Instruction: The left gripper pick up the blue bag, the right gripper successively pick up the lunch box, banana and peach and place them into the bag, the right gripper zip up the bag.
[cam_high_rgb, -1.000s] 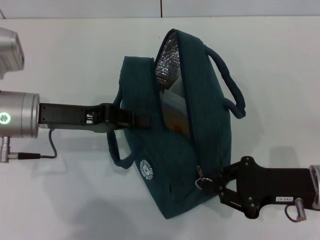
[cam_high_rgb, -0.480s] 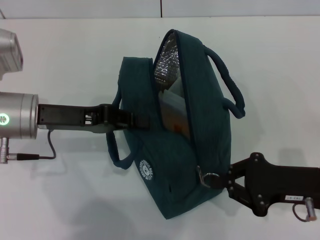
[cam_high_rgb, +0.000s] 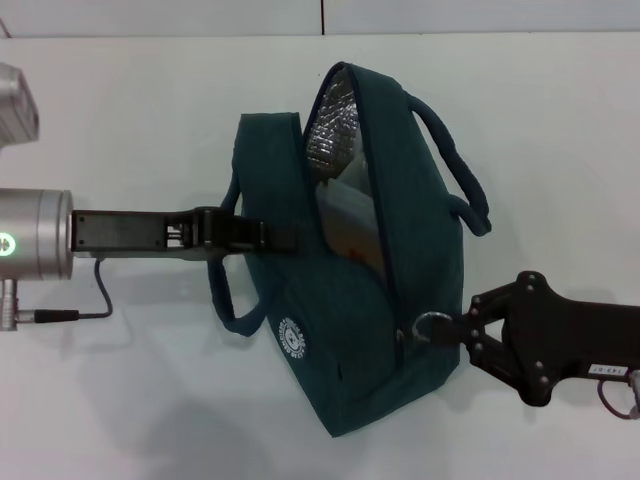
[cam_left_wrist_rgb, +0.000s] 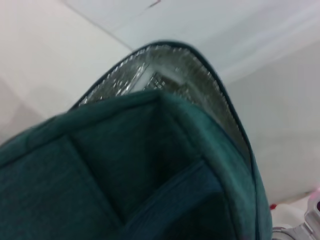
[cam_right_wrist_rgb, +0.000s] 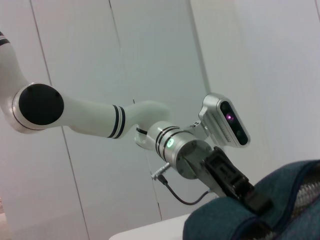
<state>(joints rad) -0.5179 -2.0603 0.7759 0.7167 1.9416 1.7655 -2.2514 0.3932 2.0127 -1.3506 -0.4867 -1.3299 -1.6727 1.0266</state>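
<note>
Now the packing looks done: the dark blue cloth bag (cam_high_rgb: 350, 270) sits mid-table, mouth open. The left end effector (cam_high_rgb: 268, 238) grips its side; the right end effector (cam_high_rgb: 462, 328) pinches the metal zipper ring (cam_high_rgb: 433, 325). Zipping remains.

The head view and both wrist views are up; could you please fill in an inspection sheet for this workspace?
Surface: white table, bare around the bag.
Job's things: blue bag held up, mouth open at the far end, silver lining showing; a pale item, probably the lunch box, inside. Banana and peach: nothing seen.
Clutter: nothing seen.
Grippers: left gripper shut on the bag's left wall; right gripper shut on the zipper's pull ring at the near end.
Cables: black cable looping under the left wrist; a small ring and cable at the right wrist.
Surroundings: pale panelled wall behind the left arm.
</note>
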